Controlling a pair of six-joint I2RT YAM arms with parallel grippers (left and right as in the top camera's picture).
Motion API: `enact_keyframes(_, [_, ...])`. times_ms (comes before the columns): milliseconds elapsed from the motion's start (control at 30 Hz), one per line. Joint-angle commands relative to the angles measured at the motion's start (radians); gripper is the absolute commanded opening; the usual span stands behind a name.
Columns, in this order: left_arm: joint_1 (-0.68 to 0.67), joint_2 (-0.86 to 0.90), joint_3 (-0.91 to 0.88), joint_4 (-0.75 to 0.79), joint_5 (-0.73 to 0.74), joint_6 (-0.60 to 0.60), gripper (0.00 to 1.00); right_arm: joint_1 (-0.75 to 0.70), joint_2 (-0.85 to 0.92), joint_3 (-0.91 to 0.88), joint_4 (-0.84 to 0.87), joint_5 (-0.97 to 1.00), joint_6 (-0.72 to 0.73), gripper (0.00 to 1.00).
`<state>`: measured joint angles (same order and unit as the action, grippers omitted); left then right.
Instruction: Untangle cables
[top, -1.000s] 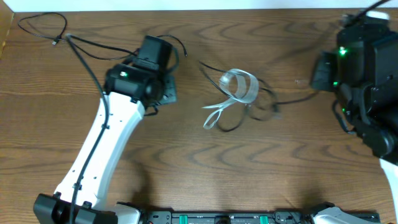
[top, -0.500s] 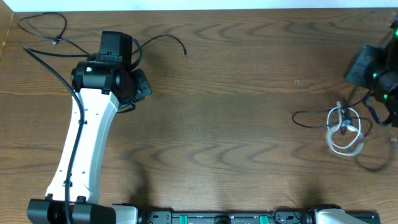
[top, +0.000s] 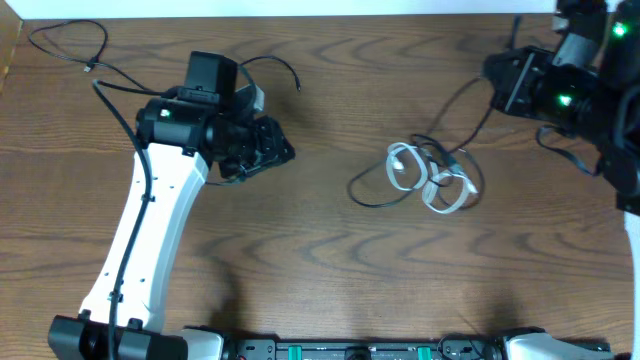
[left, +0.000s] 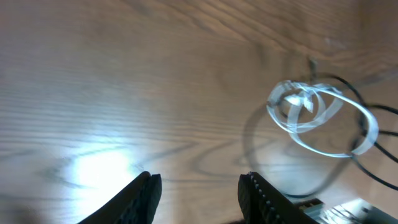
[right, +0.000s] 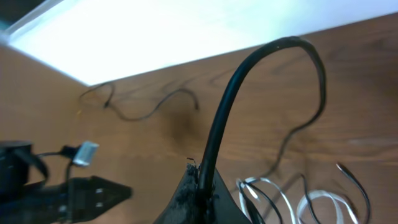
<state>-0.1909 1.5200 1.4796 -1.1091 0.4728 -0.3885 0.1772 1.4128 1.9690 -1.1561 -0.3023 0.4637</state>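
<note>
Item: cables (top: 428, 176), one snarl, mid-right of desk (top: 320, 270).
Thin, limp, v. light, springy; white cord (left: 297, 102) looped w/ black cord (right: 219, 127). My right claw (right: 200, 186) pinches the black cord; left claw (left: 199, 194) spread, empty. Best hold, I reckon: white loop.

The cables (top: 400, 163), dragged near the right edge of the table (top: 330, 290) 0.5 s ago, now hang right of centre; the left gripper (left: 198, 182) has opened and swung back toward them
</note>
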Motion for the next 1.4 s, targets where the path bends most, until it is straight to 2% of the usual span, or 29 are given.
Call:
enact_keyframes(0, [-0.034, -0.001, 0.002, 0.008, 0.039, -0.051, 0.46, 0.043, 0.029, 0.012, 0.014, -0.083, 0.037, 0.01])
enact_keyframes(267, [-0.102, 0.026, 0.002, 0.048, 0.032, -0.063, 0.46, 0.130, 0.074, 0.012, 0.069, -0.109, 0.039, 0.01])
enact_keyframes(500, [-0.164, 0.104, 0.002, 0.048, 0.032, -0.081, 0.46, 0.156, 0.075, 0.012, 0.154, -0.147, 0.101, 0.01])
enact_keyframes(600, [-0.190, 0.135, 0.002, 0.052, 0.033, -0.079, 0.46, 0.159, 0.075, 0.012, 0.149, -0.153, 0.101, 0.01])
enact_keyframes(733, [-0.228, 0.153, 0.002, 0.087, 0.043, -0.019, 0.46, 0.159, 0.078, 0.012, 0.127, -0.154, 0.101, 0.01])
enact_keyframes(900, [-0.274, 0.153, 0.002, 0.150, 0.070, -0.018, 0.49, 0.159, 0.078, 0.012, 0.118, -0.169, 0.101, 0.01])
enact_keyframes(1167, [-0.304, 0.153, 0.002, 0.217, 0.054, -0.229, 0.49, 0.173, 0.079, 0.012, 0.115, -0.177, 0.101, 0.01])
enact_keyframes(1367, [-0.304, 0.164, 0.002, 0.223, -0.040, -0.425, 0.49, 0.191, 0.079, 0.012, 0.116, -0.176, 0.101, 0.01])
